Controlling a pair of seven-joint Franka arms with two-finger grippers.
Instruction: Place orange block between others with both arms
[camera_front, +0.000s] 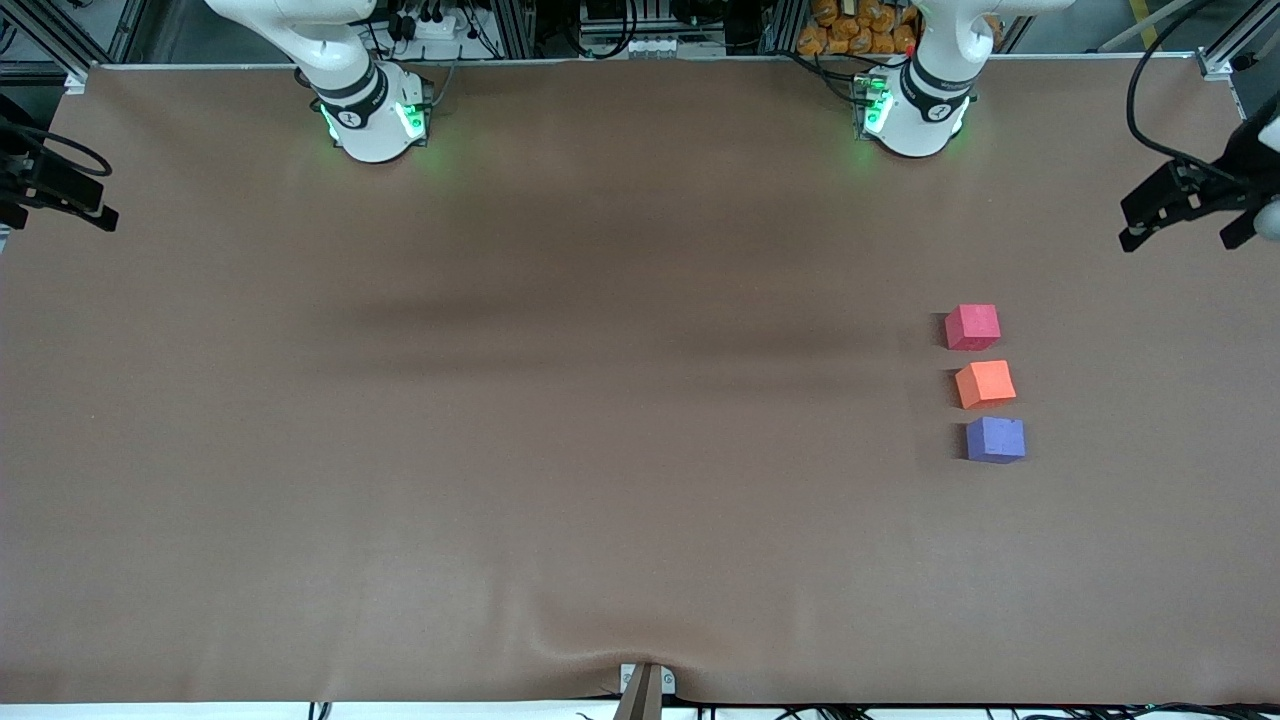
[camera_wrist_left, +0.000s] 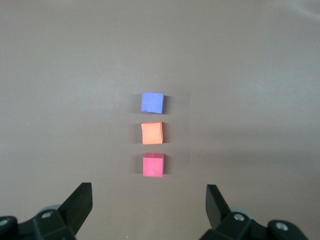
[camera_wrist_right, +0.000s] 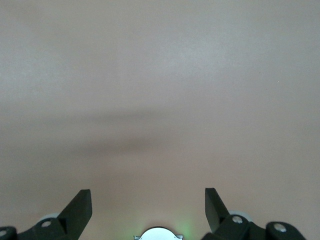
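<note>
The orange block (camera_front: 985, 384) already sits between the pinkish-red cube (camera_front: 972, 327) at its 12 o'clock and the purple-blue cube (camera_front: 995, 440) at 6. Both the left gripper (camera_wrist_left: 149, 205) and right gripper (camera_wrist_right: 148, 205) hang released, empty. The gaps are narrow (a descending finger could knock a neighbour).

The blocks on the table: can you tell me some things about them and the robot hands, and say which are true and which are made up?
1. The orange block sits between the pinkish-red block and the purple-blue block. True.
2. The left end effector holds the orange block. False: it is open and empty.
3. The purple-blue block is nearest the front camera. True.
4. The blocks are stacked. False: they lie in a row on the table.
5. The right end effector is shut. False: open.
</note>
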